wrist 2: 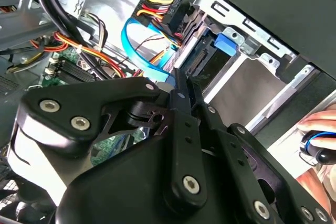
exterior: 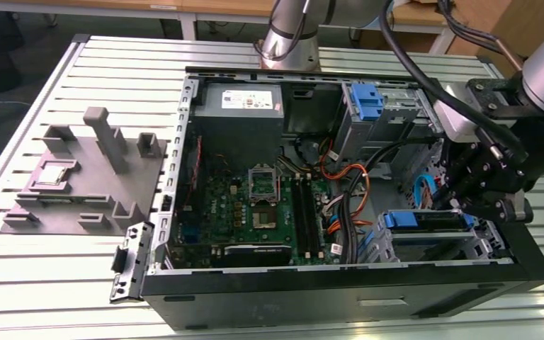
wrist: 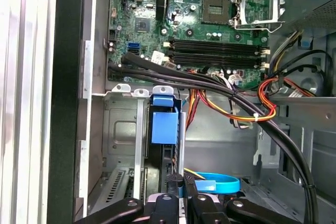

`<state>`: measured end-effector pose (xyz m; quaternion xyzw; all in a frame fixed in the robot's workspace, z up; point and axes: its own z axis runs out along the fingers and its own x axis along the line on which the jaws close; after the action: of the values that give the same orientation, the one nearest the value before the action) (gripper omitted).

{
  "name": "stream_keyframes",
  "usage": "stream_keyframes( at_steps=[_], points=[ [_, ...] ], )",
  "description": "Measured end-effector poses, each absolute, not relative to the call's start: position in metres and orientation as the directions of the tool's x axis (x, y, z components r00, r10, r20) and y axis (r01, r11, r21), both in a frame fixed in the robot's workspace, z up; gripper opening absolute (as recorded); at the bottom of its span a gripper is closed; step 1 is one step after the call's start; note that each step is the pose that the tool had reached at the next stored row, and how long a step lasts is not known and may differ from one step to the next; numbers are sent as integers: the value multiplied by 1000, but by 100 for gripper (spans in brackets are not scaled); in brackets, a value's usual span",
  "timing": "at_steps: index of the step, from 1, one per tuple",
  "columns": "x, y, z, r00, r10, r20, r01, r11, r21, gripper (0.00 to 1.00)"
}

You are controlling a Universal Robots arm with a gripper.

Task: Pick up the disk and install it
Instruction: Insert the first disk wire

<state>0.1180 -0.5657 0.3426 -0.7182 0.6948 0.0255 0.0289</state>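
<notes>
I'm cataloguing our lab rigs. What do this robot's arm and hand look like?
The arm is a round silver-grey metal tube with a pale grey joint near the wrist, and thick black cables run along it. The hand is matte black, built of flat bars joined by silver screws, as both wrist views show.

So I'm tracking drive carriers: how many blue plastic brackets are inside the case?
2. One blue bracket stands in the upper drive cage beside the power supply; the other blue bracket sits in the front bay beneath the hand. Cables could hide more.
</notes>
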Motion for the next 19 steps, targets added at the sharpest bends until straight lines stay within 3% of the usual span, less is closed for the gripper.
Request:
stream_keyframes(
  at_steps=[19],
  points=[
    [114, -568, 338, 33, -998, -61, -999, -32, -13, 16]
  ],
)
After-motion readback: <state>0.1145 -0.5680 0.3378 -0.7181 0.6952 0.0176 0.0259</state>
